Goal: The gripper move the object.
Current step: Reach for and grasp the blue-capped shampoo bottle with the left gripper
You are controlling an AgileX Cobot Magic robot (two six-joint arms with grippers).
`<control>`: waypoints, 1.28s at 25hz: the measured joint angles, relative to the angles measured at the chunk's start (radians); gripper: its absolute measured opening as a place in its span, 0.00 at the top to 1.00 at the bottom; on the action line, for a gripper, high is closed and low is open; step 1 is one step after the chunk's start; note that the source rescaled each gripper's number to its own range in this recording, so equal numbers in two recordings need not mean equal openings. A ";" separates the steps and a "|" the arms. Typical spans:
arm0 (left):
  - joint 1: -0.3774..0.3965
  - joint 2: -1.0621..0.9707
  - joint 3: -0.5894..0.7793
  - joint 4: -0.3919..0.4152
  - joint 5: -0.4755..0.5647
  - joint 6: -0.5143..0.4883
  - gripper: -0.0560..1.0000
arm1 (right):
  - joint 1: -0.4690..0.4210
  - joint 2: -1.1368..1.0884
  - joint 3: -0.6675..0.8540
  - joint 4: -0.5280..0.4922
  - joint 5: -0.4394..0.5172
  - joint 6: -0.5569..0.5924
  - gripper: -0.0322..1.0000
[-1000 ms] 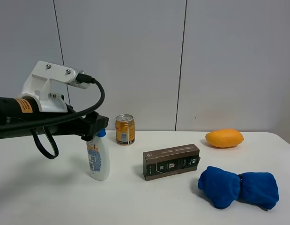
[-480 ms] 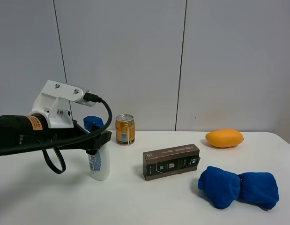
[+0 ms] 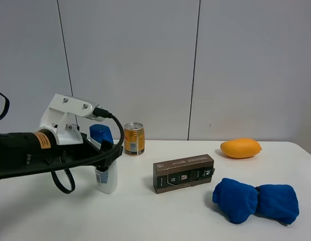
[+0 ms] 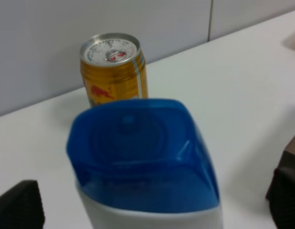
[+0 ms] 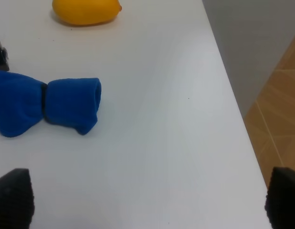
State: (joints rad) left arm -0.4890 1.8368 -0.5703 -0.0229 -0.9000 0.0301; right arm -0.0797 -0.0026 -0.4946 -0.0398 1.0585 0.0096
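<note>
Exterior high view: 1 white shampoo bottle (image 3: 106, 176) w/ blue flip cap (image 3: 101, 134), upright on the left part of the table (image 3: 145, 216). Left gripper (image 3: 107, 156) reaches in from the left, level w/ the bottle's upper body just under the cap, jaws either side of it. Left wrist view: both black fingertips (image 4: 18, 205) sit at the frame's lower corners w/ clear gaps to the bottle, so jaws are wide, not touching, gripping nothing.

1 gold drink can (image 3: 134, 139) stands farther back, just right of the bottle and apart from it. 1 dark brown box (image 3: 184, 173) lies mid-table, right of the bottle. 1 orange-yellow fruit (image 3: 240, 148) is far right. 1 blue cloth bundle (image 3: 255, 200), pinched at its middle, is near right.

Right gripper (image 5: 147, 200) doesn't show in the exterior view. Right wrist view has its jaws wide, nothing btw them, over bare table by the right edge; cloth and fruit also in that view.
</note>
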 joint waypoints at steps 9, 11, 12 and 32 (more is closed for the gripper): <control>0.000 0.081 -0.019 0.010 -0.051 -0.008 0.07 | 0.000 0.000 0.000 0.000 0.000 0.000 0.00; 0.000 0.102 -0.043 0.015 -0.055 -0.008 0.07 | 0.000 0.000 0.000 0.000 0.000 0.000 0.00; 0.000 0.112 -0.055 0.023 -0.058 -0.008 0.07 | 0.000 0.000 0.000 0.000 0.000 0.000 0.00; 0.000 0.187 -0.091 0.014 -0.095 -0.008 0.54 | 0.000 0.000 0.000 0.000 0.000 0.000 0.00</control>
State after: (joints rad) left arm -0.4890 2.0235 -0.6614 -0.0094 -0.9948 0.0225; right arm -0.0797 -0.0026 -0.4946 -0.0398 1.0585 0.0096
